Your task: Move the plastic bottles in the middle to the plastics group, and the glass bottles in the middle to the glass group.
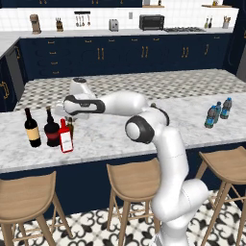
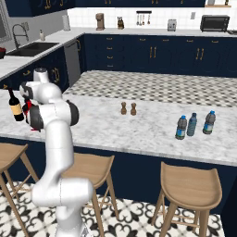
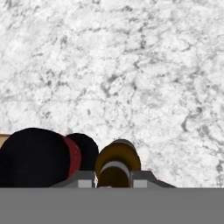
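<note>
Two fingers (image 3: 86,179) were clamped narrow on the small brown bottle (image 3: 117,164), bottom centre of your hand view. Gripper (image 3: 113,181) sat at left of left base view, by red bottle (image 1: 65,137) & both wine bottles (image 1: 42,128). Water bottles (image 1: 218,112) stood far right.

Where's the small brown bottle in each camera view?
Left base view: small brown bottle left of centre, just behind the red bottle.
Right base view: hidden behind the arm at far left.
Hand view: bottom centre, seen from above.
Shared landmark: yellow-labelled wine bottle, in both base views.
</note>
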